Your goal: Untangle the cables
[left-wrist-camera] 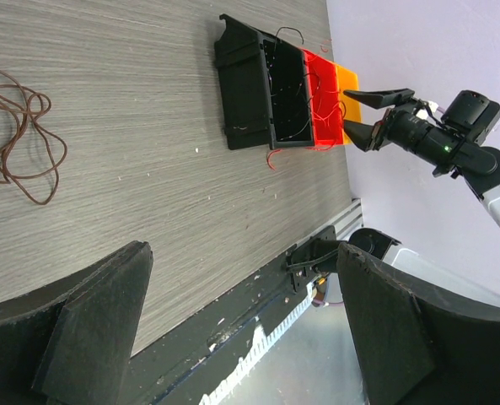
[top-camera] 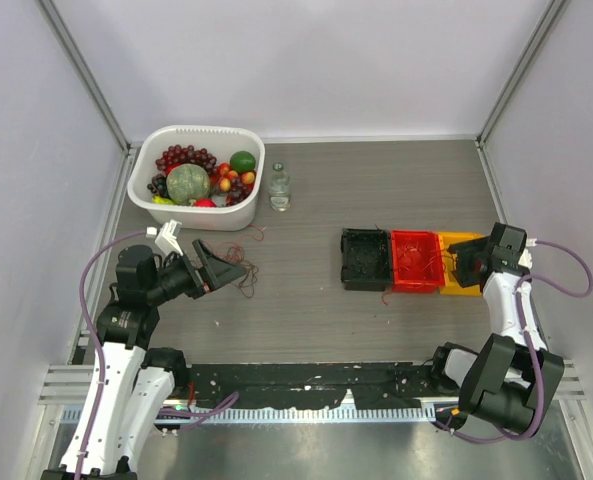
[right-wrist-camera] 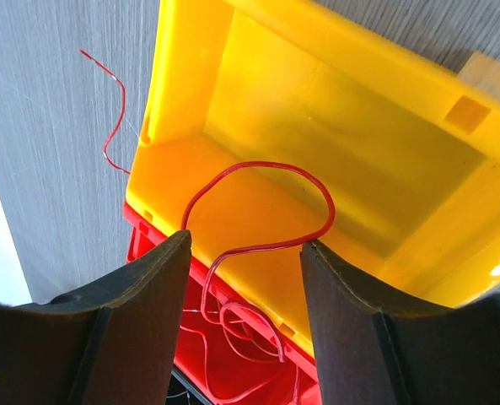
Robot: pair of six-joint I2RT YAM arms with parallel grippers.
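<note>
1. Hovering my right gripper over the seam between the yellow bin and the red bin, I have its jaws parted. Nothing is clamped.
2. A red cable arcs from one finger to the other and trails down into the red bin, where more red strands lie. It drapes between the fingers rather than being pinched. I judge it belongs in the red bin with its own colour, not hanging over the yellow one.
3. One more red strand lies loose on the table beside the yellow bin, so that colour is not fully gathered.
4. The black bin stands touching the red bin on its far side from the yellow. Thin dark wires seem to lie in it, though I cannot count them.
5. My left gripper is spread wide and empty, well above the table and aimed across it. The brown cable lies in loose loops just beside it, well apart from the bins, probably my next pick.
6. The risk is plain: these threads snag on fingertips, so a lift may drag the loop out of the bin.
</note>
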